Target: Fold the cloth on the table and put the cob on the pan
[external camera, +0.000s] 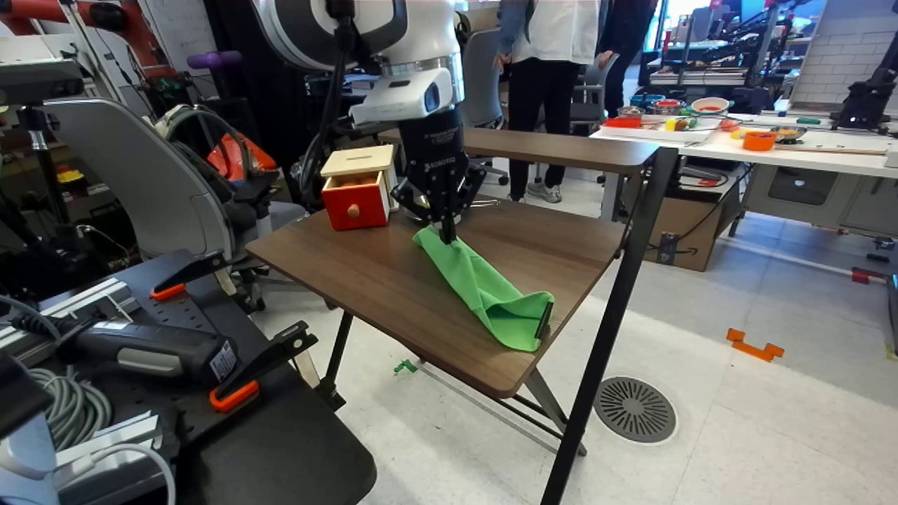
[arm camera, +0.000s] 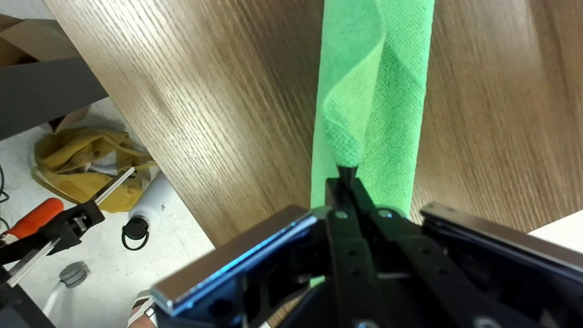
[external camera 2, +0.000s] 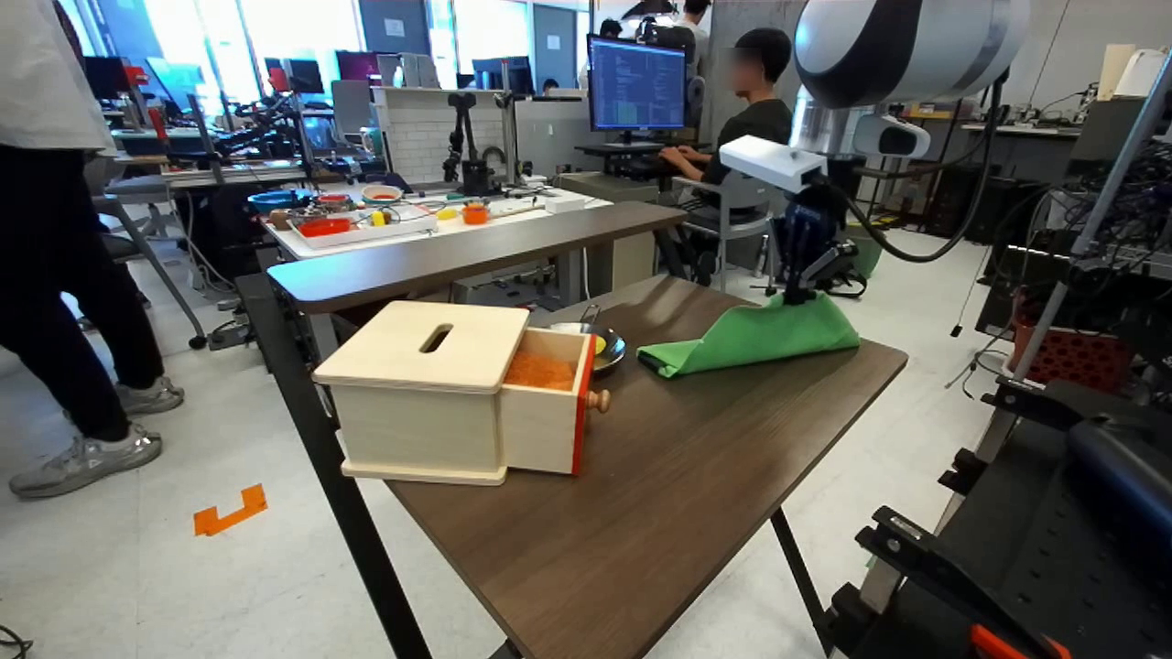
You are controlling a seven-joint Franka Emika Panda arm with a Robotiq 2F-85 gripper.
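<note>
The green cloth [external camera: 484, 291] lies folded in a long strip on the brown table, with a dark edge at one end. It also shows in an exterior view [external camera 2: 755, 337] and in the wrist view [arm camera: 403, 105]. My gripper [external camera: 447, 233] points down at the cloth's other end; it also shows in the wrist view [arm camera: 348, 178]. Its fingers are shut on a tip of the cloth, and a raised fold runs from them. A small dark pan [external camera 2: 608, 355] stands beside the wooden box with something yellow in it. I cannot identify a cob.
A wooden box [external camera 2: 412, 352] with its red-fronted drawer [external camera: 356, 205] pulled open stands on the table [external camera: 379, 280]. The drawer holds something orange. A raised shelf [external camera 2: 476, 252] runs along one side of the table on black legs. A black cart [external camera: 280, 435] stands close by.
</note>
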